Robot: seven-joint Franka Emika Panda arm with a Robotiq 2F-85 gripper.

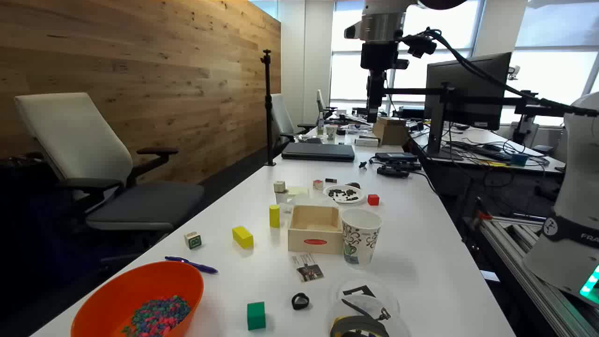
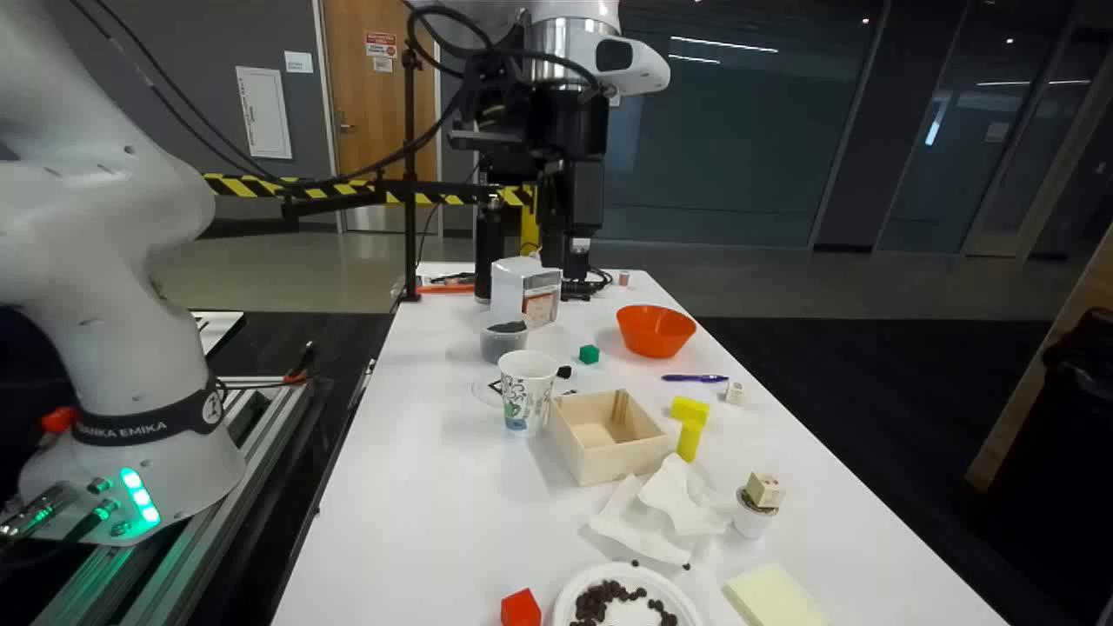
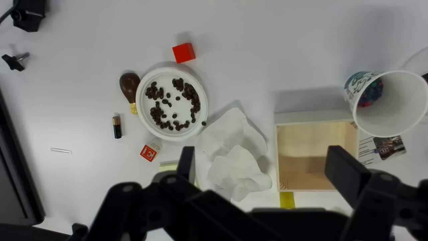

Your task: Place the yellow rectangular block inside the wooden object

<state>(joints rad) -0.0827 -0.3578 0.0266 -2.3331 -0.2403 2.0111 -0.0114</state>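
You're high, fingers (image 3: 186, 164) spread and empty: swing above the yellow block (image 1: 243, 237), lower left of centre in an exterior view, then drop straight, pinching its width, clear of the yellow post (image 1: 274, 216).

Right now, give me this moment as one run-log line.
gripper: open, nothing held, above the table | yellow rectangular block: on the table, outside the wooden box | placement: not yet done
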